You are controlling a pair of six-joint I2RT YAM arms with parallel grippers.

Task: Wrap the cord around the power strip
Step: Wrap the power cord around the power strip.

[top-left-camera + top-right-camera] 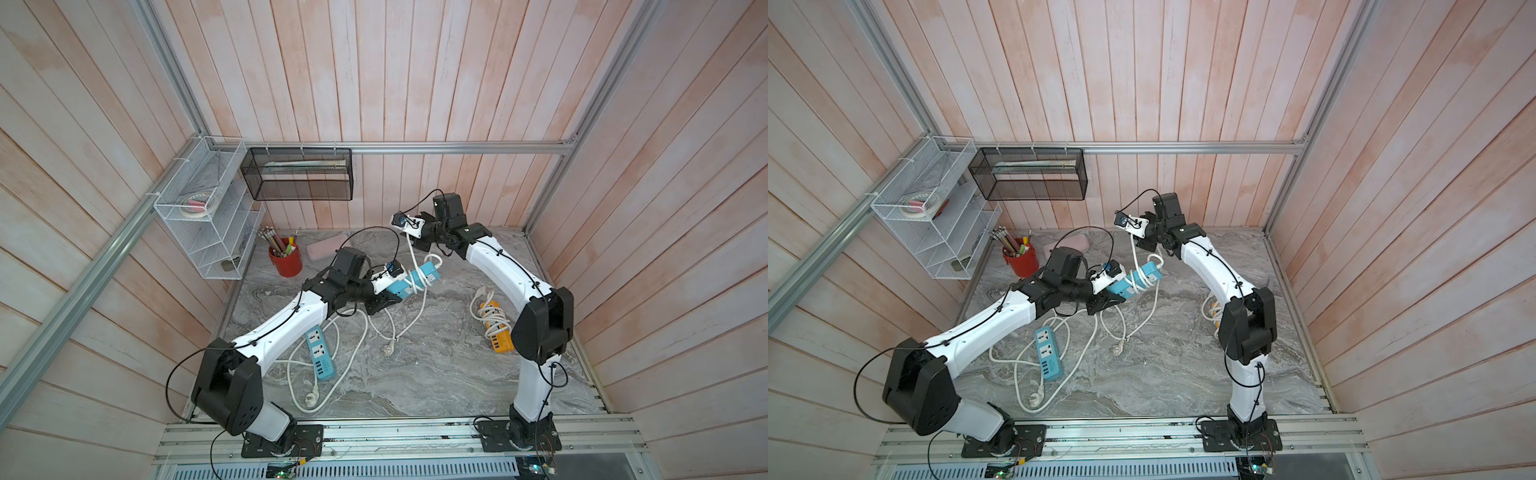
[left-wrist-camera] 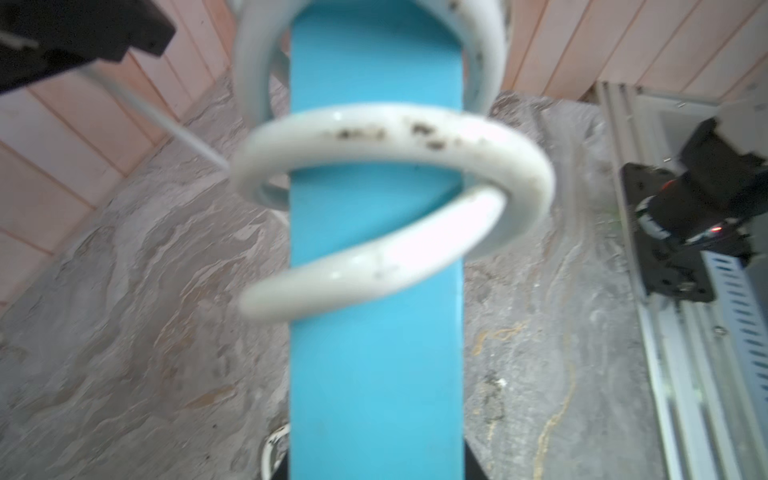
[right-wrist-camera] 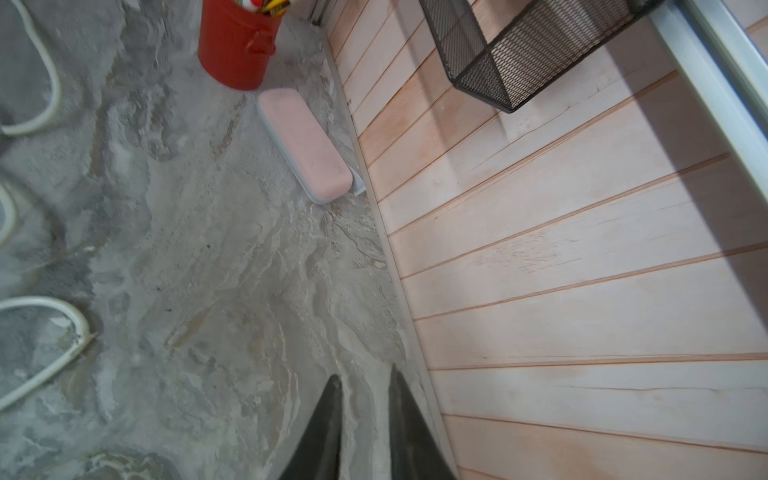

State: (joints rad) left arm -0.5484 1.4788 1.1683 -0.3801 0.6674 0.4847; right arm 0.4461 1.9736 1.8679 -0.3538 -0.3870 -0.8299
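The left tool [image 1: 388, 298] is clamped on one end of the blue power strip [image 2: 374, 374], holding it off the table [image 1: 436, 374] near the middle. The white cord [image 2: 390, 137] circles the strip in at least two loose turns, the rest trailing down to the table. The right tool [image 3: 365, 376] stands parted near the back wall, the cord drawn up to its fingers.

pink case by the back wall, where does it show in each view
In both top views: pink case just left of centre, at the foot of the back wall.
Left wrist: not in it.
Right wrist: upper middle of the picture, along the wall.
Shared landmark: red pen cup beside it.
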